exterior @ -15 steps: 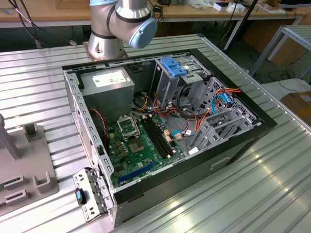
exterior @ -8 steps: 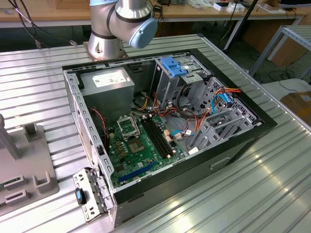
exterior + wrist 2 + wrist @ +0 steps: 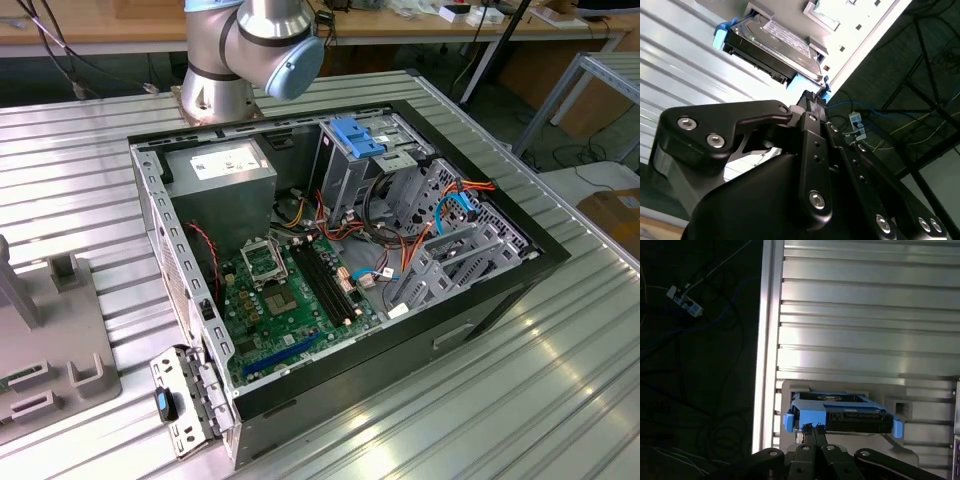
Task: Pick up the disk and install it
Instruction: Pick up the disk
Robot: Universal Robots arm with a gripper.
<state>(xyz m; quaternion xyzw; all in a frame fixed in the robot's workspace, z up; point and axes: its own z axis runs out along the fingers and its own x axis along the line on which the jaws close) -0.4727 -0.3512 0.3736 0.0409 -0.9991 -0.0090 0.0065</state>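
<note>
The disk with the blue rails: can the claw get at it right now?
Probably yes. In the second wrist view the claw hangs close by the disk, with nothing visible between them.

open computer case on ribbed table | arm base behind it | grey fixture: exterior view's left

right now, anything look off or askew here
Nothing stands out. The disk sits square in its grey holder, with the claw right at its edge. In the exterior view, loose cables drape the open case, nothing visibly broken.
</note>
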